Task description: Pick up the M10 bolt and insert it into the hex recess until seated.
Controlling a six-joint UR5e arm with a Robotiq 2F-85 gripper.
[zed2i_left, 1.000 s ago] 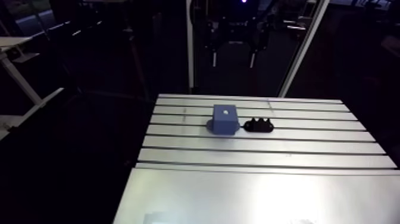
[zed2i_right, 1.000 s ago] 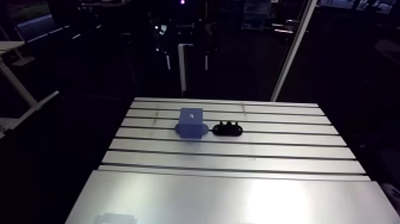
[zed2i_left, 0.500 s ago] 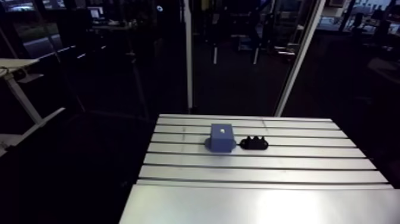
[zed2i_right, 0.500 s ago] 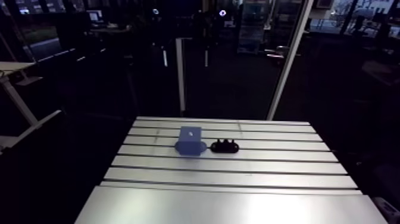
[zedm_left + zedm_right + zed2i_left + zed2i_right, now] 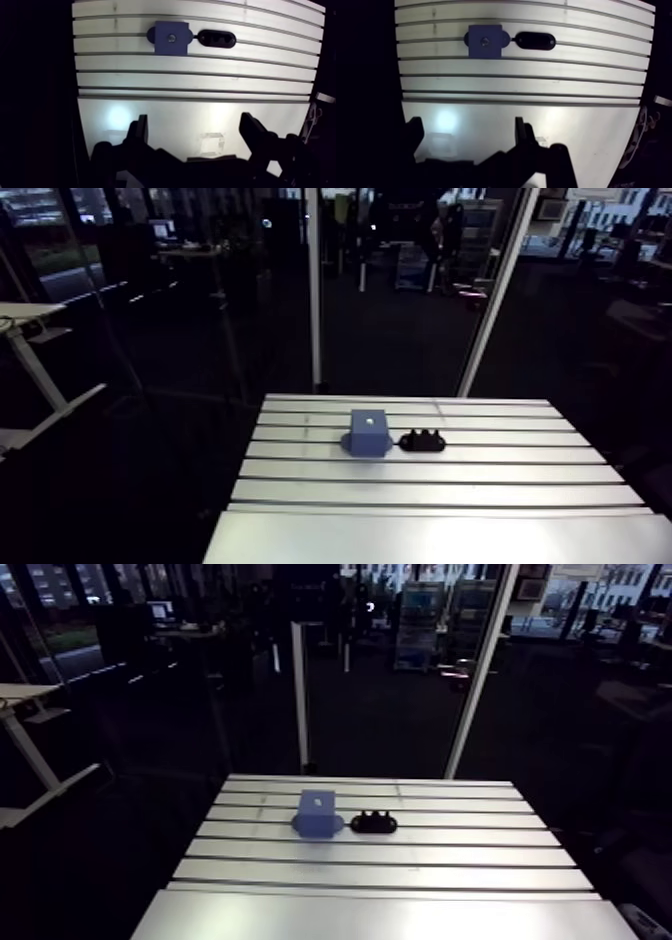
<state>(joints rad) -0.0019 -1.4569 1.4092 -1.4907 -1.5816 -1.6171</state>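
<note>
Well, with the blue block (image 5: 171,37) just left of the black holder (image 5: 216,38), where I'd guess the bolt sits though it's too small to tell, the gripper (image 5: 195,131) hangs well back, jaws apart and empty, so a misjudged descent could clip the block.

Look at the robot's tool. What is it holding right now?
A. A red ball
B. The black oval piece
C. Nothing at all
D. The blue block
C: in the wrist view the tool has its two dark fingers spread apart with only the slotted aluminium table between them. The blue square block and the black oval piece beside it sit well ahead of it.
</note>
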